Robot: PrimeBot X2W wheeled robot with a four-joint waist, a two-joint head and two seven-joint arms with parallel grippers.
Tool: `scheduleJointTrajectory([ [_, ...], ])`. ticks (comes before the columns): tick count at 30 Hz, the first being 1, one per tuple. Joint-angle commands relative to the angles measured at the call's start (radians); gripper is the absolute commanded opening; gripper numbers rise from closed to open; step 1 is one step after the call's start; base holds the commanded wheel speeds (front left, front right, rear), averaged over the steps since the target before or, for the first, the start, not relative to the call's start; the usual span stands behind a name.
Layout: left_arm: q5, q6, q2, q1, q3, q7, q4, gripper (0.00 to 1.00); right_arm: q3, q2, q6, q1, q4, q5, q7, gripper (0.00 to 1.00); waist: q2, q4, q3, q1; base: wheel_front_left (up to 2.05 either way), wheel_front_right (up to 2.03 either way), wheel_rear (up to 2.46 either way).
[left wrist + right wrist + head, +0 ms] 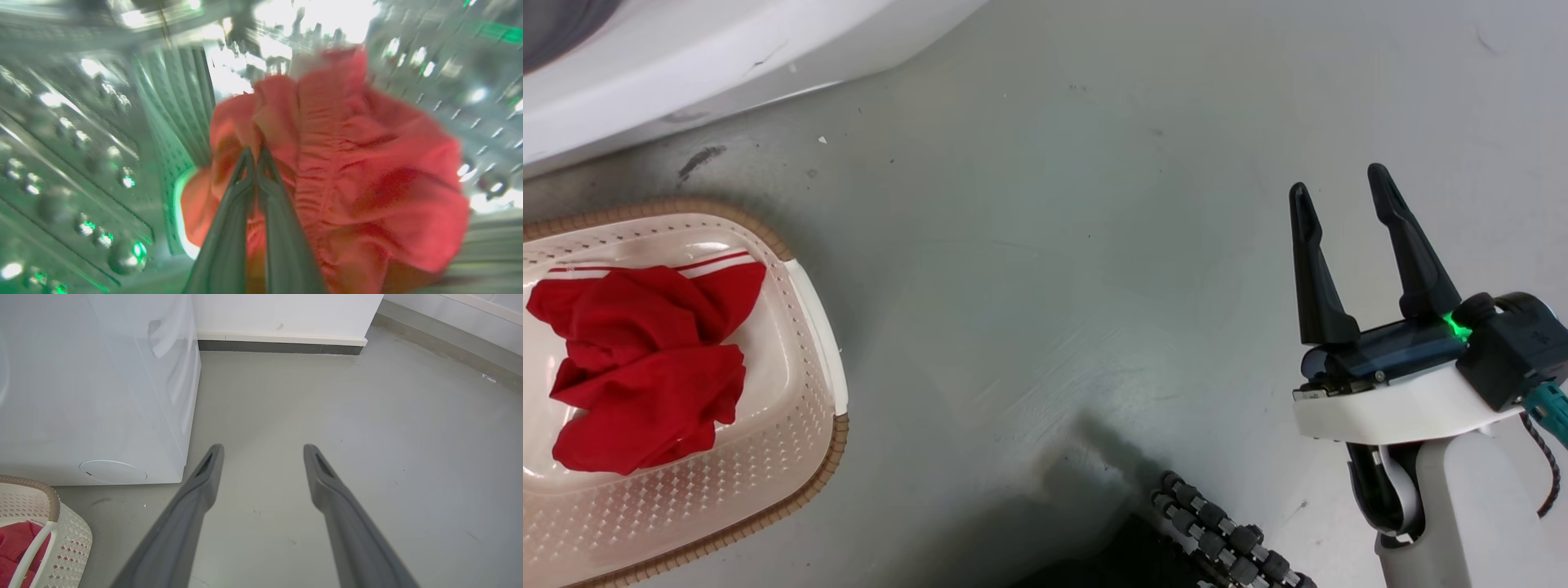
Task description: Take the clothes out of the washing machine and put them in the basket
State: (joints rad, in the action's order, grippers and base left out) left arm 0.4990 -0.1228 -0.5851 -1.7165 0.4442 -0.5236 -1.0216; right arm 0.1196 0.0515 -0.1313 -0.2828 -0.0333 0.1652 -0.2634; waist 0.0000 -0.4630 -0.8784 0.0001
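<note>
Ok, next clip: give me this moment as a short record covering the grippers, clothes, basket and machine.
left gripper: inside the drum, fingers together, apparently pinching a fold of the red garment; view blurred
right gripper: open, empty, above the floor
basket: on the floor near the washing machine, holding red clothes, one with white stripes
task stage: some clothes in the basket, one garment not yet out of the drum
</note>
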Motion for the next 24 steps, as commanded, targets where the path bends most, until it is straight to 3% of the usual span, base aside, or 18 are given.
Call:
scheduleJointTrajectory([
  [1, 0.004, -0.004, -0.005, -0.011, 0.002, 0.035, 0.003, 0.00, 0.003, -0.002, 0.001, -0.018, 0.002, -0.007, -0.002, 1.00, 0.0000, -0.001, 0.010, -0.0001, 0.00, 0.00, 0.00],
  [10, 0.058, -0.007, 0.015, 0.094, 0.004, 0.272, -0.021, 0.00, -0.034, -0.002, 0.001, -0.029, 0.020, -0.067, -0.002, 1.00, 0.0000, 0.051, 0.103, -0.0001, 0.00, 0.00, 0.00],
  [24, 0.239, -0.007, 0.082, 0.476, 0.092, 0.558, 0.050, 0.00, -0.092, -0.002, 0.001, 0.037, 0.059, -0.189, -0.002, 1.00, 0.0000, 0.210, 0.355, -0.0001, 0.00, 0.00, 0.00],
])
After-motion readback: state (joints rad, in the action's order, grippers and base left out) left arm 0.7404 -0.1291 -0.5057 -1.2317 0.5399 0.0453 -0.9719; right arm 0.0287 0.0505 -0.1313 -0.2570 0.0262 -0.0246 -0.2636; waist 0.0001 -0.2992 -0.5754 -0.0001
